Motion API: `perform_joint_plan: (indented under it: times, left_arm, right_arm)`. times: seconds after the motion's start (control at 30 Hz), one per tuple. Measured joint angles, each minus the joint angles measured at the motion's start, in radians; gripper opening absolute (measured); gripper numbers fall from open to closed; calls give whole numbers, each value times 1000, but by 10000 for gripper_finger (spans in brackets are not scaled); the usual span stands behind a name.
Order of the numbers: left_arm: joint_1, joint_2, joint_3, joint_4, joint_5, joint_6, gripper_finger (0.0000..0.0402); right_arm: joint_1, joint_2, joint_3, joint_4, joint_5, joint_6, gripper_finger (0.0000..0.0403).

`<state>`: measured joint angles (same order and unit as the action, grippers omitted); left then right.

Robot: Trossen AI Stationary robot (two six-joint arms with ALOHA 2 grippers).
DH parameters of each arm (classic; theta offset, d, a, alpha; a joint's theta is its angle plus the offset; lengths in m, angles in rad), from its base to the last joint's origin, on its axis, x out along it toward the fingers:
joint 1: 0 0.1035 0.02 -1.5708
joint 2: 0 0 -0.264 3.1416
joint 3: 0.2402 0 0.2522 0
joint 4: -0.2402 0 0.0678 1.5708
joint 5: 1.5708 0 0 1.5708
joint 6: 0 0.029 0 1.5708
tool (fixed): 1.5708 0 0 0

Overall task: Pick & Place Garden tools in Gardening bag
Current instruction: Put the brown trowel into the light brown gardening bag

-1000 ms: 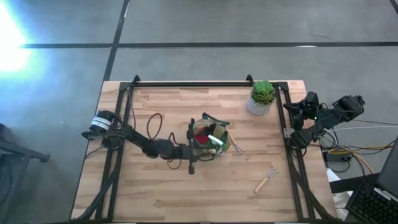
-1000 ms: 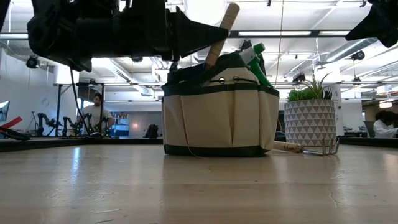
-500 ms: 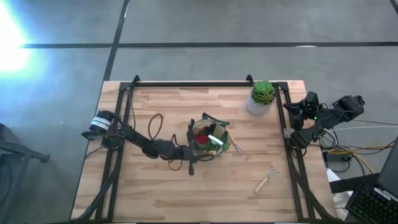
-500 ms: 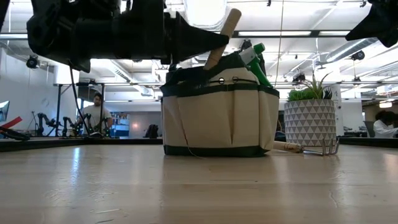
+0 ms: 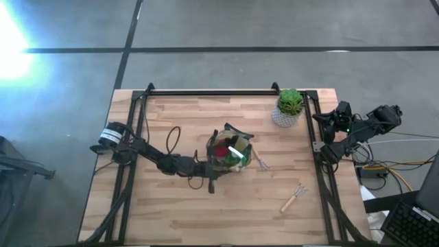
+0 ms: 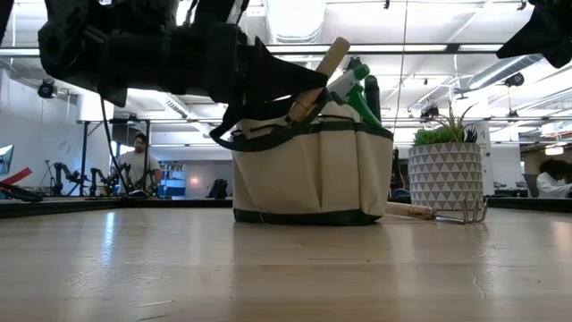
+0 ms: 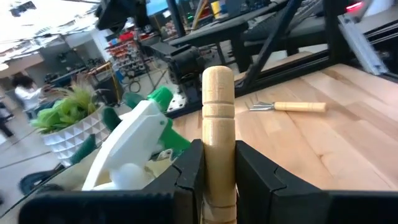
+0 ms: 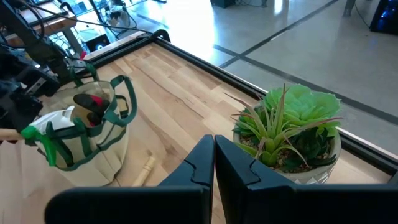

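The beige gardening bag [image 5: 230, 153] with green trim stands mid-table on its base [image 6: 304, 215]. It holds a green-and-white spray bottle [image 6: 350, 85], a red-and-black piece [image 5: 223, 147] and a wooden-handled tool [image 6: 318, 77]. My left gripper [image 5: 208, 163] is at the bag's left rim, shut on that wooden handle [image 7: 217, 93]. My right gripper [image 8: 214, 155] is shut and holds nothing, parked over the table's right edge [image 5: 341, 123]. A wooden-handled fork [image 5: 293, 197] lies flat at the near right. Another tool [image 6: 429, 212] lies beside the bag. My left gripper pinches the wooden handle [image 7: 217, 127] between its two fingers [image 7: 189, 171], a little below its rounded free end. The fingers come level from the table's left and lie across the handle. The tool leans out over the bag's rim, its lower end hidden inside the bag.
A green plant in a white patterned pot [image 5: 289, 108] stands at the far right corner, close to my right arm. A dark frame rail [image 5: 212, 92] runs along the table's far edge. People and benches show in the room behind [image 6: 138, 165].
My left gripper has tipped in place with the wooden handle, which now leans lower over the bag. The bag's top has shifted with it. One green strap now hangs out on the gripper's side. My right arm has kept still.
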<state>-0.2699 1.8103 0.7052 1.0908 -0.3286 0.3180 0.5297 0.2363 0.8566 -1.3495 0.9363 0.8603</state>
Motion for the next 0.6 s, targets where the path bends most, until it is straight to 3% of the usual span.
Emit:
perform_joint_plan:
  times: [0.17,0.6]
  left_arm:
    - [-4,-12,-2,34,-55,14,69]
    - [2,11,-80,312,-36,-45,69]
  right_arm:
    - [0,0,0,0,0,0,8]
    - [0,0,0,0,0,0,8]
